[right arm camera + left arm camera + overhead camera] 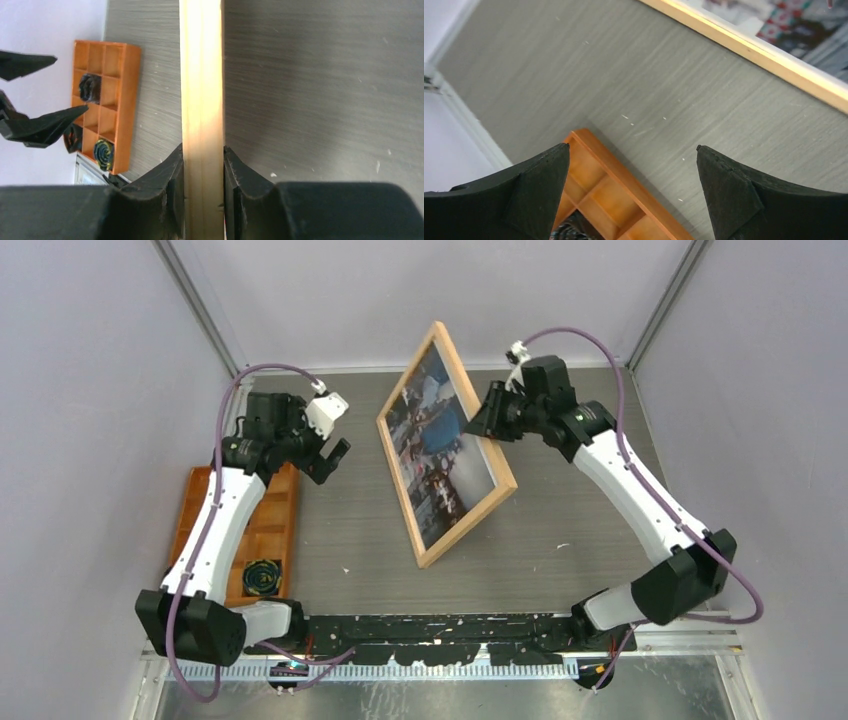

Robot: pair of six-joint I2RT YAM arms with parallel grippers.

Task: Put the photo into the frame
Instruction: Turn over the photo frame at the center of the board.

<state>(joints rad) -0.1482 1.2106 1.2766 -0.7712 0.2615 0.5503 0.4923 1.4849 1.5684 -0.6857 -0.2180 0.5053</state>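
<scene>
The desk (580, 540) is grey with a wood grain. You have the frame (470, 527) at its centre, running from the far edge toward the middle. It is tilted, with its right long side raised. The photo (440, 450) sits inside the frame's border, and its crowd scene faces up and toward your left arm. I cannot tell whether the lower long side rests on the desk.

An orange compartment tray (272, 530) lies along the desk's left edge, partly under your left arm.

Your right pincer (487, 420) is clamped on the frame's raised right strip. The right wrist view shows the wood edge-on, with a finger (172, 172) pressed to each face.

Your left pincer (330, 462) hangs over the bare desk beside the tray's far end, well apart from the frame. Its jaws are spread wide with nothing between them.

A dark coiled item (263, 577) with yellow marks sits in a near compartment of the tray.
</scene>
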